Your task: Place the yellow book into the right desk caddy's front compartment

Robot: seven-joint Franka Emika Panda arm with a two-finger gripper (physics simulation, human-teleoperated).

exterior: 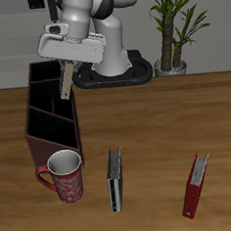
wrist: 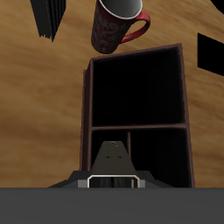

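My gripper [exterior: 65,72] is shut on the yellow book [exterior: 64,87], a thin greyish-tan book that hangs upright below the fingers. It is held above the right desk caddy [exterior: 51,142], a long dark maroon open-top box, over its middle part behind the large compartment nearest the table's front edge. In the wrist view the book [wrist: 114,162] shows edge-on over the caddy [wrist: 87,105], above the cross divider and the narrower compartments. The large compartment beside the mug is dark inside. The fingertips are visible in the wrist view.
A red patterned mug [exterior: 63,176] stands right at the caddy's front end; it also shows in the wrist view [wrist: 118,22]. A dark grey-black book [exterior: 115,179] stands near the table's front edge, with a red book [exterior: 197,185] farther along. A potted plant [exterior: 174,24] stands at the back.
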